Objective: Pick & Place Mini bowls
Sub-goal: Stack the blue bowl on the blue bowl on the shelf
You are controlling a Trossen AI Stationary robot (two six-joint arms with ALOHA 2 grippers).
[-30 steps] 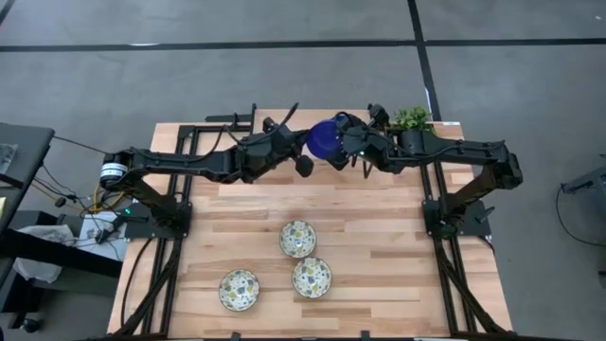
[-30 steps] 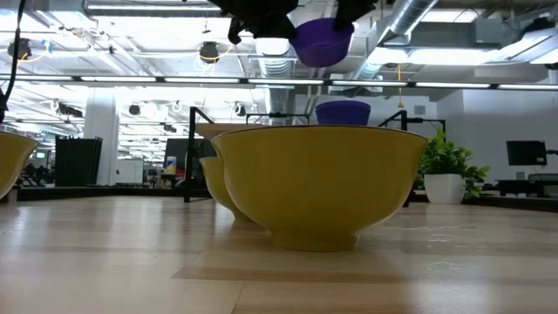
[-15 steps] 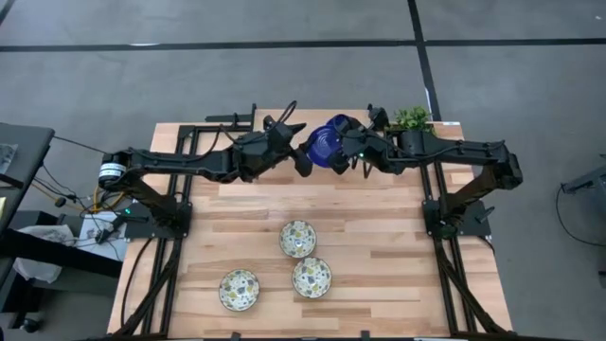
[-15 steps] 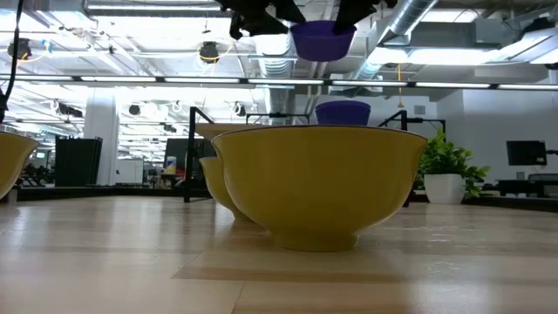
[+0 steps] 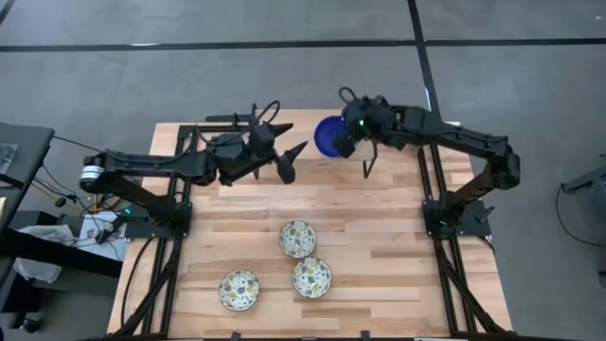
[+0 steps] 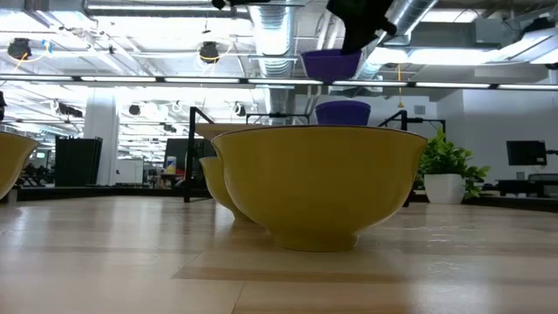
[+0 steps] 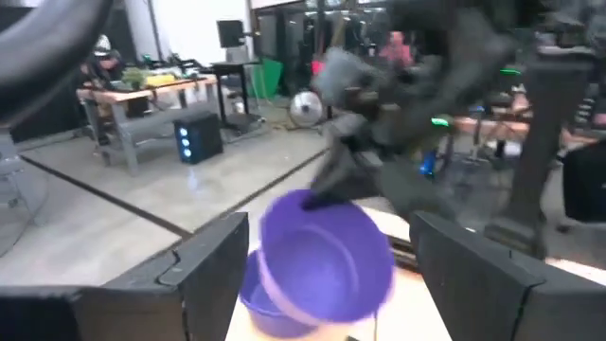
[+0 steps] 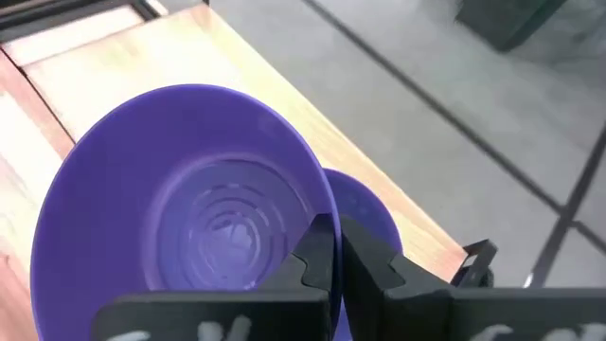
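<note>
Blue bowl (image 5: pixel 328 135) held up off the table near far edge, right gripper (image 5: pixel 348 138) clamped on its rim, above another blue bowl (image 6: pixel 342 112). Left gripper (image 5: pixel 290 161) w/ fingers apart, just beside. Three patterned bowls (image 5: pixel 297 239) near front, on table (image 5: pixel 379 237).

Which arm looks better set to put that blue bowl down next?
The right. Its gripper is already shut on the blue bowl's rim, above another blue bowl at the table's far edge. The left gripper is open, empty and apart from it.
</note>
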